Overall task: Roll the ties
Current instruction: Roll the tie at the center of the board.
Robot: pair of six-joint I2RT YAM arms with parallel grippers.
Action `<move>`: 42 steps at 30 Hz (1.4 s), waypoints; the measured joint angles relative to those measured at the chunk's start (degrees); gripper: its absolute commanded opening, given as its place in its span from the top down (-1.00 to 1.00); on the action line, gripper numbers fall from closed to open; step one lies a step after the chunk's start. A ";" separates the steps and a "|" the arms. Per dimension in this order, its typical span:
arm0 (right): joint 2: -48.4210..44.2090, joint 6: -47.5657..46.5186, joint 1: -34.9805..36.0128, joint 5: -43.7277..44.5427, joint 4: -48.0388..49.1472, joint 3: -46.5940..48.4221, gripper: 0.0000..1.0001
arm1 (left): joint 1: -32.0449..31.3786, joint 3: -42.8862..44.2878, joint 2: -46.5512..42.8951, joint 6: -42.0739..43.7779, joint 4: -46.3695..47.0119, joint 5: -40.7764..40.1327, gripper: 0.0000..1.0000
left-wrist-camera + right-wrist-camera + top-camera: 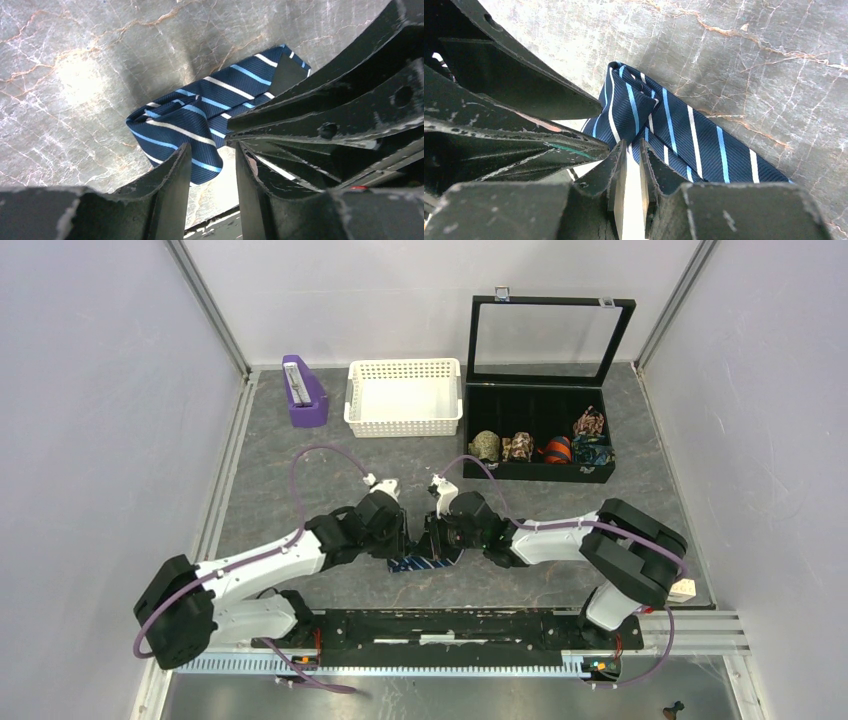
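**Operator:** Status of left gripper (212,146)?
**Technician:** Parted by a moderate gap, straddling the near corner of the tie (200,117). Not clamped.
**Operator:** Right gripper (633,145)?
**Technician:** Narrowed to a thin slit, tips against the folded end. Pinch on fabric: not determinable.
**Operator:** Location of the tie?
**Technician:** Flat on the table (75,75), between both grippers, on the arms' side of the tabletop. One end folded over, the remainder trailing as a flat strip. By judgement, no tight coil yet.
**Operator:** Materials?
**Technician:** Woven navy cloth, finely ribbed, with thin diagonal pale stripes; soft, limp, probably slippery. Underneath, hard grey marbled top, glossy under glare. Rigid black fingers (172,182), scuffed at the edges.
**Operator:** Failure modes?
**Technician:** Fold springing open if released early. Skewed, cone-shaped roll from uneven tension. Sliding on the smooth top instead of rolling. Finger collision from close spacing.
**Operator:** Farther back?
**Technician:** Purple stand (304,395), white slotted basket (403,426), open black case (540,473) with patterned rolls (523,448). All well apart from the work.
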 measured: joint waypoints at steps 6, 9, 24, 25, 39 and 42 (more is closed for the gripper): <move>-0.74 -0.04 -0.02 0.04 -0.61 0.00 0.56 | 0.00 -1.75 -3.93 -0.07 -0.20 -0.57 0.18; -1.20 -0.04 -0.04 0.04 -1.40 0.20 0.56 | 0.00 -1.81 -7.74 -0.07 -0.79 -1.84 0.16; -0.83 -0.02 1.29 -0.17 -2.64 6.58 0.55 | 0.02 -5.84 -16.74 -0.59 -6.60 -8.63 -0.32; -0.48 -0.02 1.42 -0.24 -2.62 7.15 0.55 | 0.02 -5.95 -17.09 -0.63 -6.93 -8.98 -0.32; 2.84 0.00 2.16 -1.14 -2.67 8.00 0.54 | 0.02 -6.25 -19.30 -1.01 -9.14 -11.91 -0.32; 2.84 0.00 2.16 -1.27 -2.62 7.67 0.54 | 0.02 -6.29 -19.23 -1.01 -9.11 -11.96 -0.31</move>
